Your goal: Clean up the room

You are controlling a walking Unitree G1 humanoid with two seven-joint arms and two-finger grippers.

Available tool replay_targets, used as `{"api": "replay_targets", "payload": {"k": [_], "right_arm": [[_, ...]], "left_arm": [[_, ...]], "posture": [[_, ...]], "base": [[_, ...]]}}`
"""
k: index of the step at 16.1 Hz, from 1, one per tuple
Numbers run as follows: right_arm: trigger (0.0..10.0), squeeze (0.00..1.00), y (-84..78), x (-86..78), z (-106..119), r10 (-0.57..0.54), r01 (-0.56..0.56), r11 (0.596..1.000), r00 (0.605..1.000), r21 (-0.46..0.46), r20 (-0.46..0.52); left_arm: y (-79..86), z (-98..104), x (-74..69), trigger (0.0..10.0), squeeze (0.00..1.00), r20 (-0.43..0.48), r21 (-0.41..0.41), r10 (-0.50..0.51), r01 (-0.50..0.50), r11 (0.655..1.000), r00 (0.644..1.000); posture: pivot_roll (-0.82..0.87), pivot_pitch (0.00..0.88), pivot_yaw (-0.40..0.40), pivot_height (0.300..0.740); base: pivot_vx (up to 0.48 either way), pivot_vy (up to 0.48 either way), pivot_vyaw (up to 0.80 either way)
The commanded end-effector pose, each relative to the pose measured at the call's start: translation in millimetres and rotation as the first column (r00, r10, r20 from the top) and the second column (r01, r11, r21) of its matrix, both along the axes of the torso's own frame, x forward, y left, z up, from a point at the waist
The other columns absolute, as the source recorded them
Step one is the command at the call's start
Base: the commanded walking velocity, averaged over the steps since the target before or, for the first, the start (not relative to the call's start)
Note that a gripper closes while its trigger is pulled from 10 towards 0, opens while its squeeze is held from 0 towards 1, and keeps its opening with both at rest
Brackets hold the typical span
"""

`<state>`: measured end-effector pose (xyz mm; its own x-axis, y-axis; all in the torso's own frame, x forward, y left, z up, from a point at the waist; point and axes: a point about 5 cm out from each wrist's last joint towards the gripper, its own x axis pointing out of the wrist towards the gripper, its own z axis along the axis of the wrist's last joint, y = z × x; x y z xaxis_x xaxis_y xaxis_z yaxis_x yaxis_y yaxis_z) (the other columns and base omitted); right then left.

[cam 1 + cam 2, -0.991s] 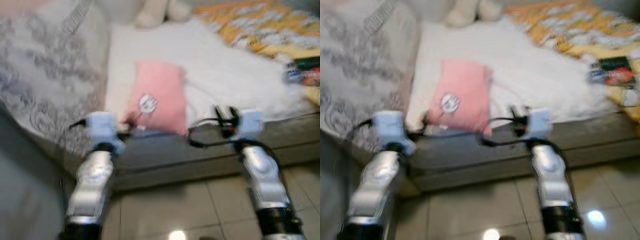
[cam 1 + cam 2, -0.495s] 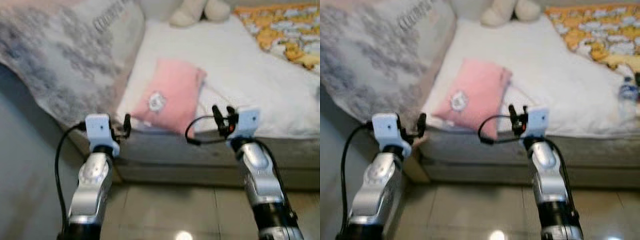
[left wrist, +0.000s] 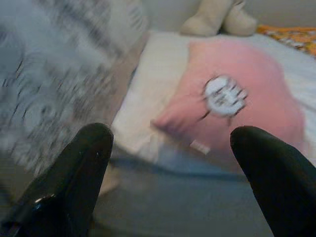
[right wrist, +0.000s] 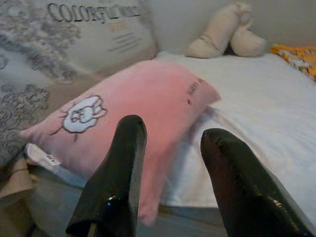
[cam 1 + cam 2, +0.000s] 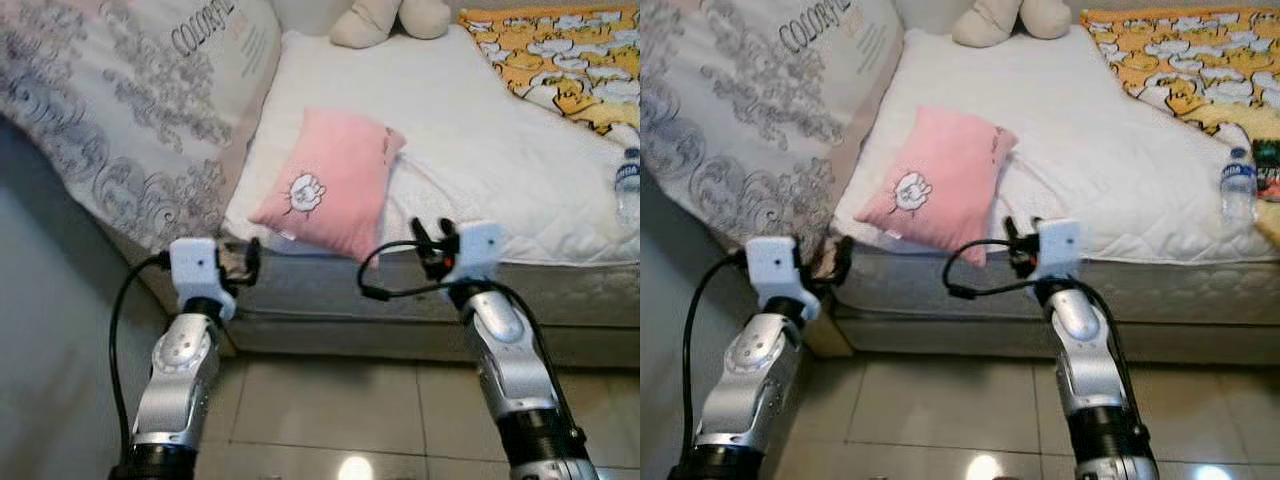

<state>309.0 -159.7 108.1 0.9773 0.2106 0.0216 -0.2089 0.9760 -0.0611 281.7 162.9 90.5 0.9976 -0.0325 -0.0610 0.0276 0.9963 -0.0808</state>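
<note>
Pink pillow [image 5: 333,182] lies at the near edge of the bed [image 5: 480,150], overhanging the mattress, as the left pincer [image 3: 168,163] and right pincer [image 4: 170,173], both open and empty, hover just short, apparently lining up to grab it.

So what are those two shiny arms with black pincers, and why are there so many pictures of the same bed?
Those arms belong to a walking robot that tidies rooms. Two pictures come from cameras in its head, looking down at its own arms. The other two come from cameras on its wrists, looking along the black fingers. The left gripper and the right gripper are both open and hold nothing. They are raised in front of the edge of a bed. On the bed lie a pink pillow with a little white picture, a big grey patterned pillow, a cream plush toy, a yellow blanket and a water bottle.
</note>
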Motion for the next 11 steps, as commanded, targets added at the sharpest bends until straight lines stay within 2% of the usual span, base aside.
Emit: {"api": "replay_targets", "payload": {"k": [1,3,8,11], "right_arm": [[10.0,0.00,-4.0,4.4,4,0.014,-0.014,1.000,1.000,-0.014,-0.014],[10.0,0.00,-10.7,9.0,8,0.033,-0.034,0.999,0.999,-0.042,-0.025],[10.0,0.00,1.0,15.9,5,0.059,-0.059,0.998,0.997,0.000,-0.047],[10.0,0.00,5.5,17.6,6,0.070,-0.070,0.998,0.997,0.000,-0.030]], "left_arm": [[-0.3,0,0.9,10.0,0.00,0.009,-0.018,0.023,-0.022,1.000,1.000],[-8.2,-6,-4.4,10.0,0.00,0.000,-0.036,0.027,-0.027,0.999,1.000],[-12.3,-4,-9.7,10.0,0.00,0.030,-0.009,0.002,-0.002,1.000,1.000],[-13.9,-1,-4.7,10.0,0.00,0.040,-0.013,-0.016,0.017,1.000,0.999]], "posture": [[-0.19,0.000,0.039,0.740],[-0.19,0.000,0.018,0.740],[-0.13,0.000,-0.002,0.740],[-0.13,0.000,0.011,0.740]], "base": [[0.000,0.000,0.00],[0.000,0.000,0.00],[0.000,0.000,0.00],[0.081,-0.414,0.00]]}}
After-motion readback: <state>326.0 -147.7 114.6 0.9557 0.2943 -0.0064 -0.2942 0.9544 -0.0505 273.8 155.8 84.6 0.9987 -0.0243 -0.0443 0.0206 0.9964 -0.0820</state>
